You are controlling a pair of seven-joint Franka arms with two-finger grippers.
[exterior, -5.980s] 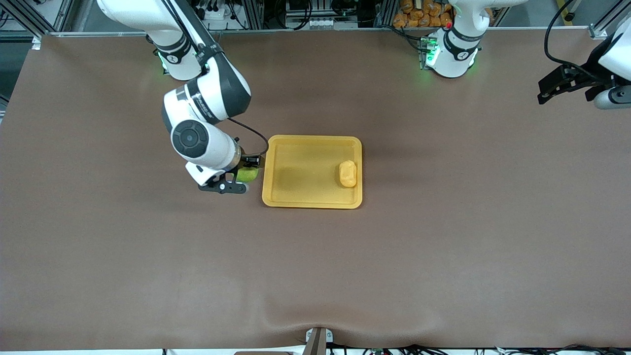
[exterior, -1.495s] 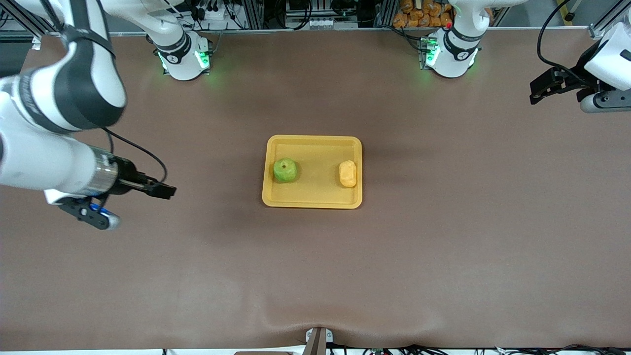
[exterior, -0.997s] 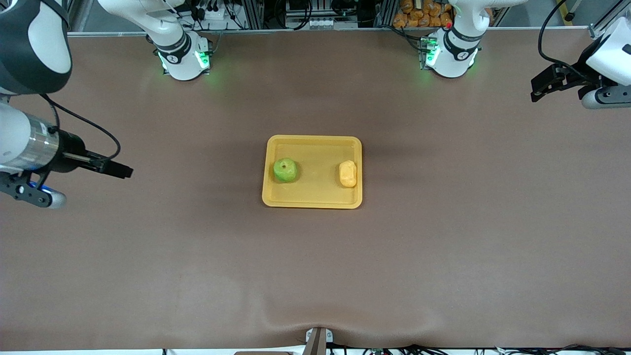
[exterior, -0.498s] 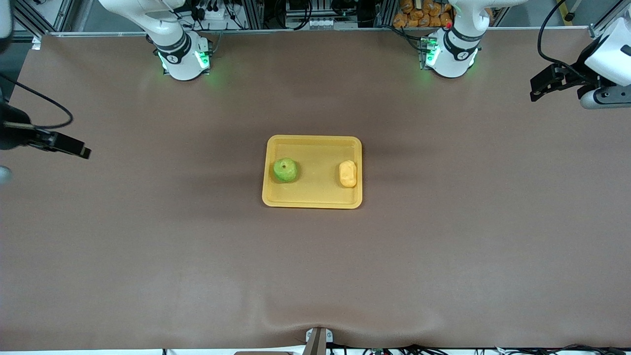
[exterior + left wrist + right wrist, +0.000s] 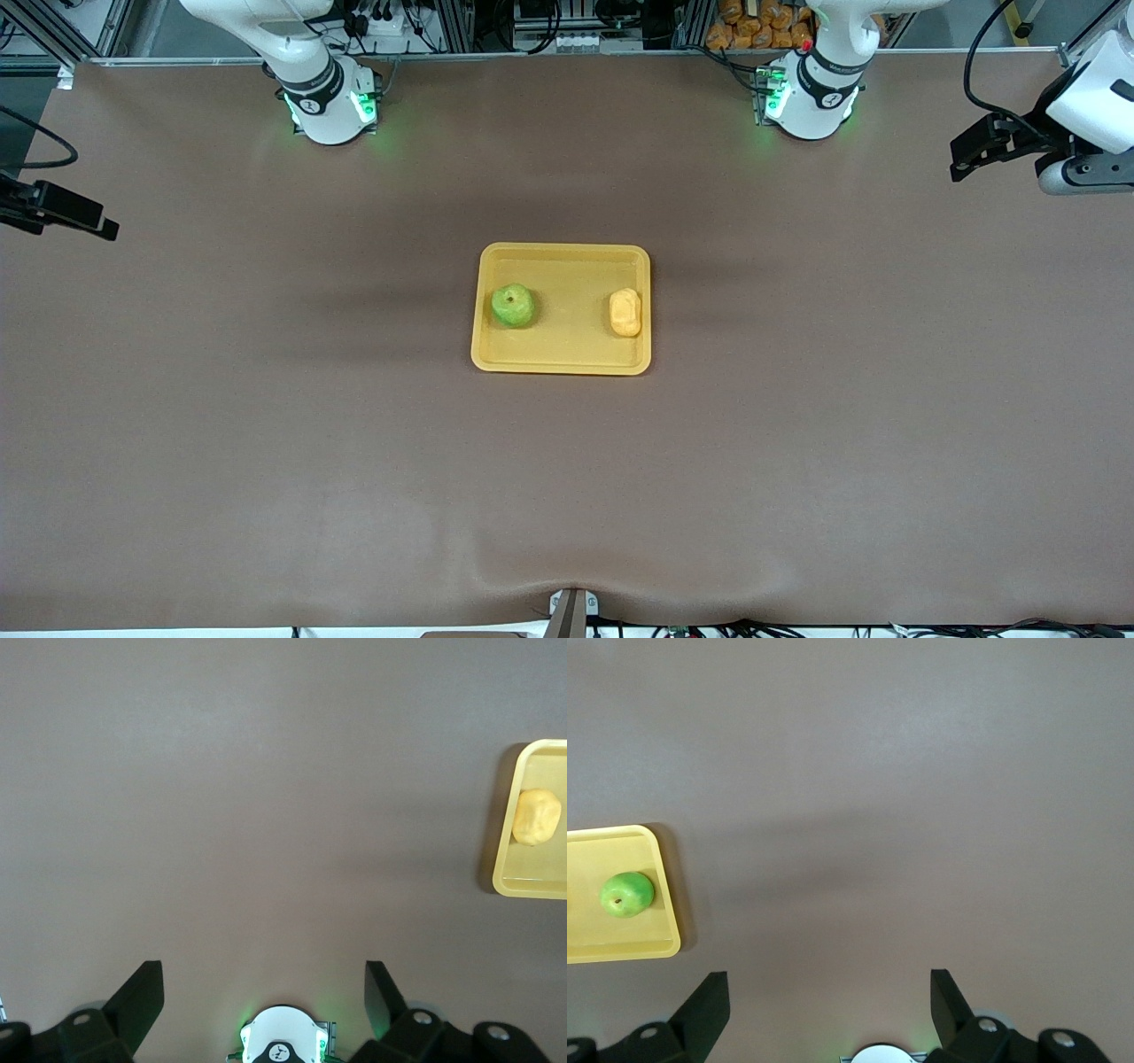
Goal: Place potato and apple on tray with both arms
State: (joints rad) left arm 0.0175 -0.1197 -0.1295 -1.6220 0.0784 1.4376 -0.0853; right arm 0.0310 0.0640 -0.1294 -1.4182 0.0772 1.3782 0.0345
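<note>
- Right pincer [image 5: 66,213], black and two-fingered, hangs over the bench's edge at the right arm's end, well apart from the tray; in the right wrist view its two fingers [image 5: 709,1005] stand wide apart with nothing between them.
- White jointed right arm, seen only as its green-lit base [image 5: 326,102] at the top of the front view, carries nothing.
- Brown matte bench [image 5: 266,425] lies bare between that pincer and the tray.
- Flat rectangular yellow-orange plastic tray [image 5: 562,361], with rounded corners and a low raised rim, sits in the middle of the bench, about midway between the two pincers.
- Small round bright green apple [image 5: 513,306] with a dark stem dimple lies in the tray at the end toward the right arm, near the rim; the right wrist view shows it [image 5: 627,894] well away from the parted fingers.
- Small lumpy oblong yellow-orange potato [image 5: 625,313] lies in the tray at the end toward the left arm, just beside the rim, apart from the apple; the left wrist view catches it [image 5: 536,817] midway along the tray's end rim.
- Left arm's green-lit base [image 5: 811,97] stands at the top of the front view.
- Left pincer [image 5: 979,152], black, hangs over the bench's corner at the left arm's end, well apart from the tray; its fingers [image 5: 379,992] are spread wide and empty.
</note>
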